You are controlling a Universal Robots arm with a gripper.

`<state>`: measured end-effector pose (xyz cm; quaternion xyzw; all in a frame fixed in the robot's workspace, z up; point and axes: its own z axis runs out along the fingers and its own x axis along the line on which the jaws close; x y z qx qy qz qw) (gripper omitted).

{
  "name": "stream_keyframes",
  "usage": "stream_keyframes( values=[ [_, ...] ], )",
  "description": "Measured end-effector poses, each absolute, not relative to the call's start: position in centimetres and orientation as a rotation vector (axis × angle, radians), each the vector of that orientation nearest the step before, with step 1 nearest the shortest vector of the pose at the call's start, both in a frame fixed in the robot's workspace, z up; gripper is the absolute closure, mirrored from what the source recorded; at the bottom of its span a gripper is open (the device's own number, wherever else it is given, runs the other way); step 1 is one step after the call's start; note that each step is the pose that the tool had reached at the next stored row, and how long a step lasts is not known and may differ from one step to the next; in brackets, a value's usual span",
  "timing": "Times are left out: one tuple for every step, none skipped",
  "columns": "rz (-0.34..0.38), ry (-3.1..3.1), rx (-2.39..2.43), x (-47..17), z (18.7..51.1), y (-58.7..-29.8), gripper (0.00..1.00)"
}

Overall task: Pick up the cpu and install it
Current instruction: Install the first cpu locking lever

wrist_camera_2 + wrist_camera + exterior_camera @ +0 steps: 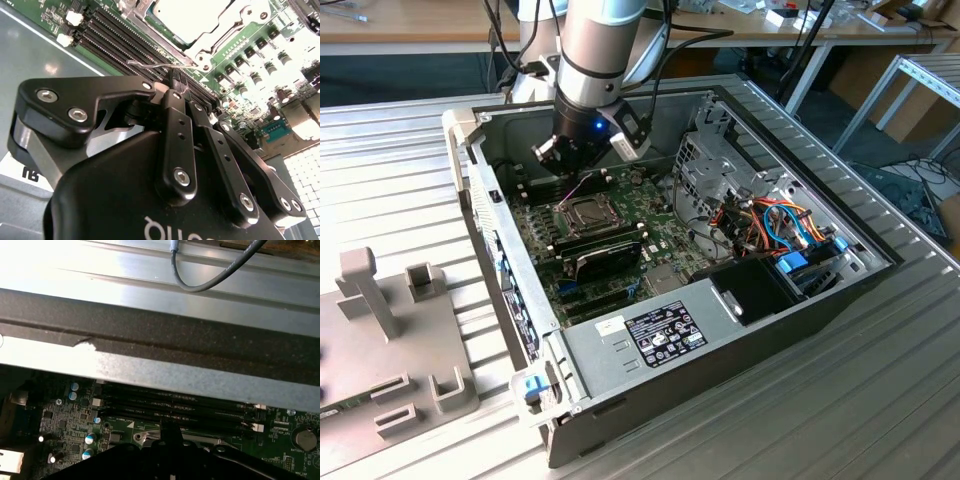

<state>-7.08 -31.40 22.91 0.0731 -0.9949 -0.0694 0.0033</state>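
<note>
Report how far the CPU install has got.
Done: the cpu sits in the socket, silver top up. In hand: nothing; the gripper, fingers closed together, is at the socket's wire lever. Left: the lever looks raised, not latched down, so the socket seems unlocked.

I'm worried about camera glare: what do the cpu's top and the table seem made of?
The cpu: its top looks like bare metal, silver-grey with a satin finish: it catches light brightly without a mirror image. The table is probably aluminium, ribbed and matt: parallel grooves, soft grey sheen.
</note>
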Motion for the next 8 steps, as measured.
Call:
stream_keyframes(
  values=[
    [-0.218,-3.119,0.229,-7.08,22.91,-31.40,0.89],
    [-0.219,-3.119,0.229,-7.08,22.91,-31.39,0.89],
    [-0.219,-3.119,0.229,-7.08,22.90,-31.40,0.89],
    [-0.220,-3.119,0.229,-7.08,22.91,-31.40,0.89],
    [-0.225,-3.119,0.229,-7.08,22.91,-31.41,0.89],
    [-0.228,-3.119,0.229,-7.08,22.90,-31.40,0.89],
    [-0.228,-3.119,0.230,-7.05,22.88,-31.41,0.89],
    [-0.228,-3.119,0.230,-7.03,22.86,-31.41,0.89]
  ],
)
